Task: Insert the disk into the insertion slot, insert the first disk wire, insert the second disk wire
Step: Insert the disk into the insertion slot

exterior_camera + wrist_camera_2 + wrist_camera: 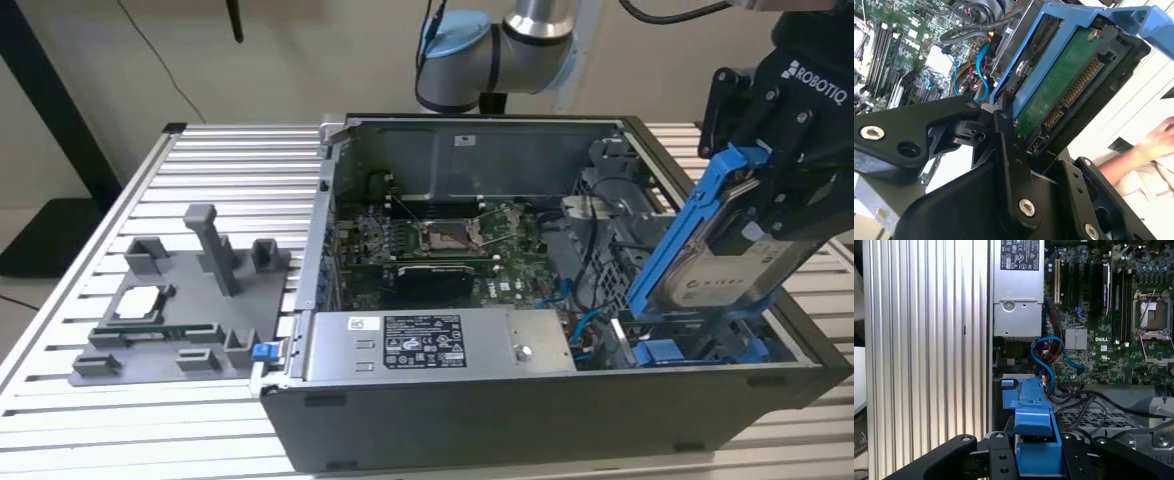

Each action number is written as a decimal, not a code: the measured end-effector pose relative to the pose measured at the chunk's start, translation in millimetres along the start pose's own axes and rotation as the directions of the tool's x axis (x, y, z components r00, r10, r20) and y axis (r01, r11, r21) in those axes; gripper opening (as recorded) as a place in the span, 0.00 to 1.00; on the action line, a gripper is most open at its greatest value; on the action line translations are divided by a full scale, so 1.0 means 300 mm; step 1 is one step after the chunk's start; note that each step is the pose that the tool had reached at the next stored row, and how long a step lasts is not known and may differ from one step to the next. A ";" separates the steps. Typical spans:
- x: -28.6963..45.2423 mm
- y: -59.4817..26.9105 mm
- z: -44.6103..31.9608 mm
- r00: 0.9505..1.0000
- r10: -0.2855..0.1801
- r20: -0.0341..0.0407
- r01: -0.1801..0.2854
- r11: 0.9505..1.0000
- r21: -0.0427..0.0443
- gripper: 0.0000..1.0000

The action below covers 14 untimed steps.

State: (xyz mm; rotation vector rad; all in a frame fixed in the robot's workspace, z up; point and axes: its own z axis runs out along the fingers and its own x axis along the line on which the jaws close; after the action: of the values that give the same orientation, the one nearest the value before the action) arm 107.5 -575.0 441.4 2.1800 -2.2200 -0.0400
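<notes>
My gripper (755, 212) is shut on the disk (731, 268), a silver-white drive in a bright blue carrier (678, 236). It holds the disk steeply tilted over the exterior view's right end of the open computer case. The disk's lower edge hangs just above the insertion slot (697, 348), a grey bay with blue tabs at the case's near right corner. In the second wrist view the disk's green circuit board (1064, 85) and its connectors face the camera, with a black finger (1004, 135) beside the carrier. In the first wrist view the blue carrier (1035, 437) sits between the fingers. Blue disk wires (1048, 356) curl loose inside the case.
A grey power supply box (424, 345) fills the case's near side, with the motherboard and processor socket (443, 238) behind it. On the slatted table (214, 160), a grey fixture (180, 310) with parts lies at the exterior view's left. A person's hand (1154, 142) is nearby.
</notes>
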 end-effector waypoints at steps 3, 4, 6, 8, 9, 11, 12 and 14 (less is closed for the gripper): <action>0.000 0.000 0.002 1.000 0.000 0.000 0.000 1.000 0.000 0.00; 0.000 0.000 0.002 1.000 0.000 0.000 0.000 1.000 0.000 0.00; 0.000 0.000 0.003 1.000 0.000 0.000 0.000 1.000 0.000 0.00; 0.000 0.000 0.004 1.000 0.000 0.000 0.000 1.000 0.000 0.00; 0.000 0.000 0.005 1.000 0.000 0.000 0.000 1.000 0.000 0.00; 0.000 0.000 0.007 1.000 0.000 0.000 0.000 1.000 0.000 0.00; 0.000 0.000 0.008 1.000 0.000 0.000 0.000 1.000 0.000 0.00; 0.000 -0.001 0.013 1.000 0.000 0.000 0.000 1.000 0.000 0.00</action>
State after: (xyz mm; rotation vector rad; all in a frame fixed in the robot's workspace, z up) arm 107.5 -575.0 437.5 2.1801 -2.2200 -0.0401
